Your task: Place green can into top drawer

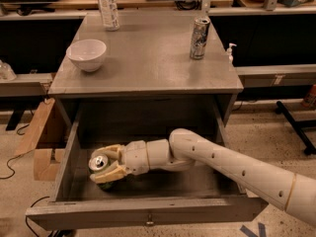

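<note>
The gripper (100, 168) sat low in the left part of the open top drawer (148, 212), its fingers (109, 173) opening around the green can (98, 162) (label unreadable). The can stood near upright, long axis roughly vertical, silver top facing up.

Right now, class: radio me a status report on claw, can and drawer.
Claw low inside the wide grey top drawer, opening around the small green-and-white drink can. Can not yet released. Nothing seen in the way.
</note>
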Robot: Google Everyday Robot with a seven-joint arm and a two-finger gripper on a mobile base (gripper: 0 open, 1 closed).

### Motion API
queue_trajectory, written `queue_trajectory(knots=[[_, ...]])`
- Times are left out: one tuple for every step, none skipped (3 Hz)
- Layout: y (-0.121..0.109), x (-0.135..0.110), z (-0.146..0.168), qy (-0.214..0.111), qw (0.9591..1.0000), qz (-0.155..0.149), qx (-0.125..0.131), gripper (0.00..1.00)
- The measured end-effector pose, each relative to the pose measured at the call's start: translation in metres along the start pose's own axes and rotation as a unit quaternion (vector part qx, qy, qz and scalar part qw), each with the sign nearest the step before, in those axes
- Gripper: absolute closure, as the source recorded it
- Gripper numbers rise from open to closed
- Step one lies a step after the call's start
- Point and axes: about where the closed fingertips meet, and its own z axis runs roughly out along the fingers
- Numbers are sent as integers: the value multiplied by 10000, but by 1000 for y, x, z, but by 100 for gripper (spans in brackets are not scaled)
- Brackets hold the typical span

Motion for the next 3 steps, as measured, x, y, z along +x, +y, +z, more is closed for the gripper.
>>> queue_trajectory(knots=[[0, -1, 0, 0, 10000, 0, 0, 52], [0, -1, 0, 0, 10000, 0, -1, 21], [0, -1, 0, 0, 10000, 0, -1, 0]])
